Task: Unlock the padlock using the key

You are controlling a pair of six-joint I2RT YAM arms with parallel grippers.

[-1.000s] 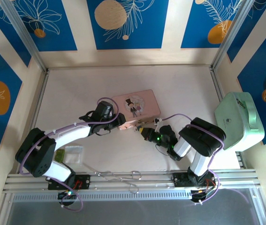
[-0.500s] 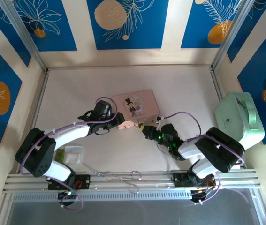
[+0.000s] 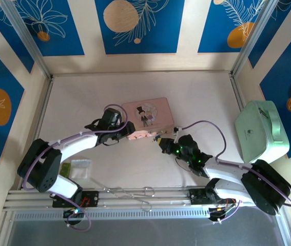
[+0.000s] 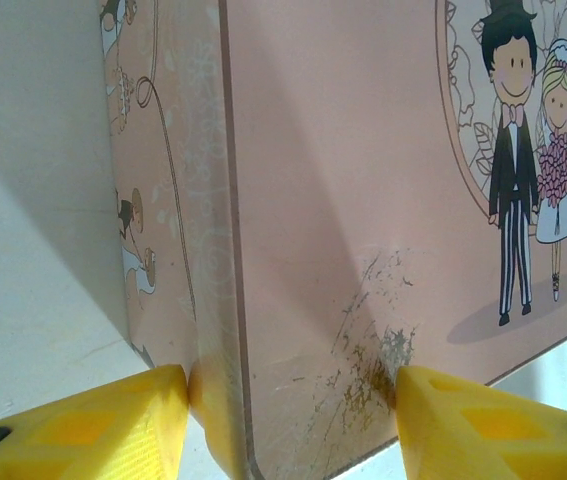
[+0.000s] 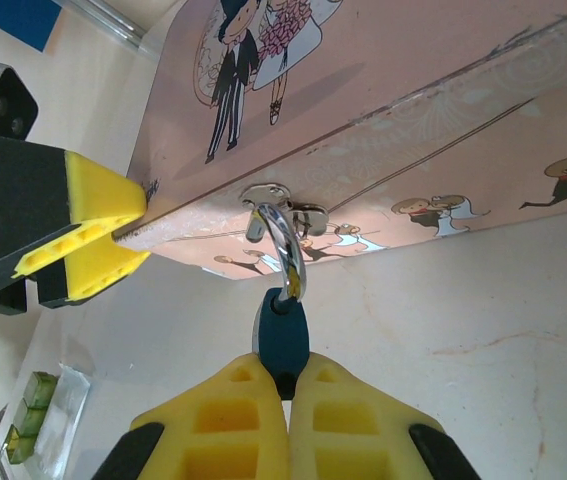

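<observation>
Item: padlock (image 5: pixel 283 335), hung on the hasp (image 5: pixel 273 195) of the pink tin (image 5: pixel 443 80). Long axis in line with right gripper (image 5: pixel 285 392), whose fingers are pressed together at its lower end; what they pinch cannot be told. Left gripper (image 4: pixel 291 390) clamps the pink tin's corner.

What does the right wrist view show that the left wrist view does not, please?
The right wrist view adds the padlock, its shackle hooked through the hasp of the pink box, with the right gripper shut at its lower end. The left wrist view adds a scuffed patch on the lid. Both share the pink box, its bride-and-groom picture, and the left gripper clamping the box's corner.
</observation>
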